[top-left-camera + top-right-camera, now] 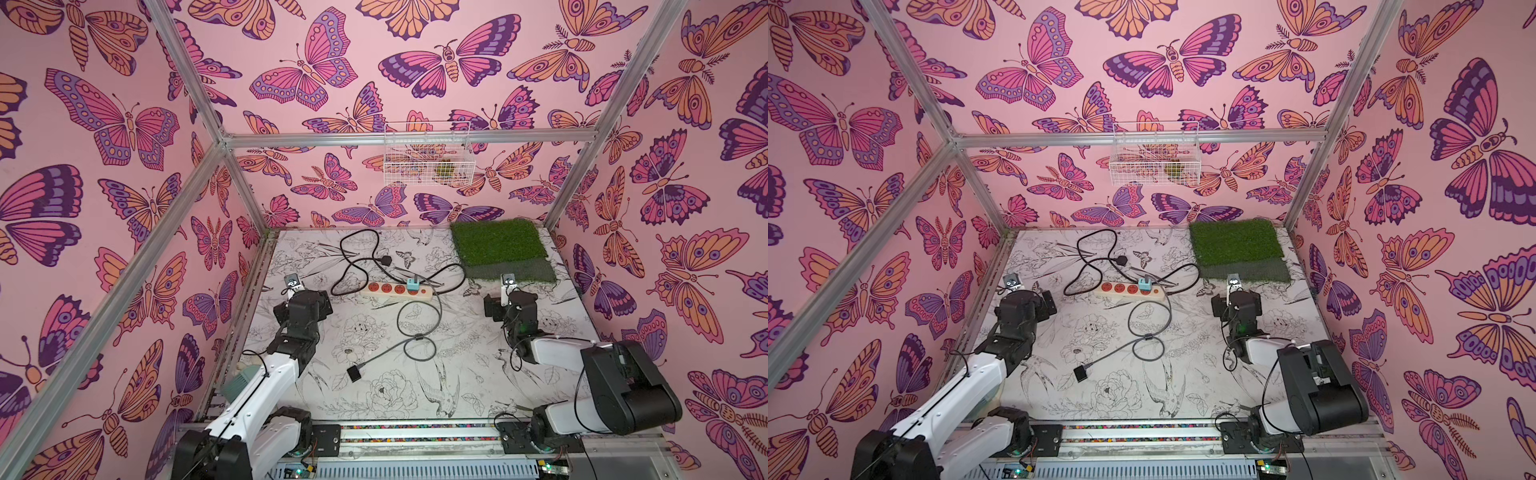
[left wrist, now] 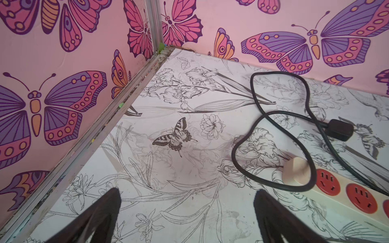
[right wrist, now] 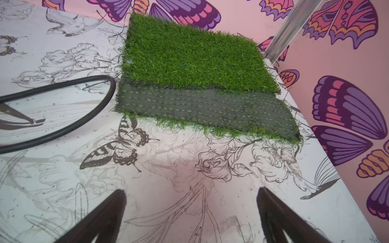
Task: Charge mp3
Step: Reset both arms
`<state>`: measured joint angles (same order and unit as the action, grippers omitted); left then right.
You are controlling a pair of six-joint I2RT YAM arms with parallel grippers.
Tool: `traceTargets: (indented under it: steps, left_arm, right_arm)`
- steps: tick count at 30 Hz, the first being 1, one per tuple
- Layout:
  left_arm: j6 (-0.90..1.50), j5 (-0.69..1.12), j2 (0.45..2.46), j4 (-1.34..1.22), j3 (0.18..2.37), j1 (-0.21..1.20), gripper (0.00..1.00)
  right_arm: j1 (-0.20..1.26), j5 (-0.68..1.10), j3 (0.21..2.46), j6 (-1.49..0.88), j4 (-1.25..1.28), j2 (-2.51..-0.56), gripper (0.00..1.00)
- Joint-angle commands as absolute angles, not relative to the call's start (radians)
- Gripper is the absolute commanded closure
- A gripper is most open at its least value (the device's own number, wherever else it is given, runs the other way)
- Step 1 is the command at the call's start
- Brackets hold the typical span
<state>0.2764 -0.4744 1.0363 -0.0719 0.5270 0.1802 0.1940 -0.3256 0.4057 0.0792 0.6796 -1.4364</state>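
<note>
Left claw (image 2: pixel 187 190) and right claw (image 3: pixel 192 190): open, empty. Approach the mp3 (image 1: pixel 354 373) from above; pinch its thin edges, clear of the charging cable (image 1: pixel 419 337).

Robot laboratory test cell: butterfly-print wall panels (image 1: pixel 104 216) are carried on an aluminium frame (image 1: pixel 409 137) and closed around a flower-printed tabletop (image 1: pixel 457 374). The left arm (image 1: pixel 257 386) and right arm (image 1: pixel 557 351) are bolted to a metal rail (image 1: pixel 415 434), with circuit boards (image 1: pixel 297 471) exposed below.
</note>
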Motion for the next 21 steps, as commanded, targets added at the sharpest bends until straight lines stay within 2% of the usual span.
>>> traceTargets:
  steps: [1,3,5,8,10,14,21]
  left_arm:
    - [0.225,-0.474,1.064,-0.163,0.502,0.165,0.0]
    - [0.226,-0.479,1.071,-0.174,0.499,0.153,0.0]
    - [0.2,-0.471,1.071,-0.208,0.487,0.143,0.0]
    - [0.161,-0.469,1.08,-0.299,0.454,0.134,0.0]
    - [0.136,-0.449,1.107,-0.366,0.438,0.125,0.0]
    - [0.063,-0.458,1.189,-0.462,0.417,0.109,0.0]
    - [0.043,-0.349,1.256,-0.598,0.394,0.053,0.0]
  right_arm:
    - [0.152,-0.326,0.403,0.027,0.768,-1.444,0.01]
    - [0.097,-0.26,0.368,-0.02,0.834,-1.464,0.01]
    - [0.075,-0.222,0.326,-0.012,1.037,-1.556,0.01]
    - [0.067,-0.194,0.378,-0.027,0.841,-1.497,0.01]
    - [0.063,-0.197,0.353,-0.026,0.964,-1.54,0.01]
    - [0.063,-0.197,0.372,-0.029,0.853,-1.496,0.01]
    - [0.064,-0.198,0.359,-0.023,0.89,-1.503,0.01]
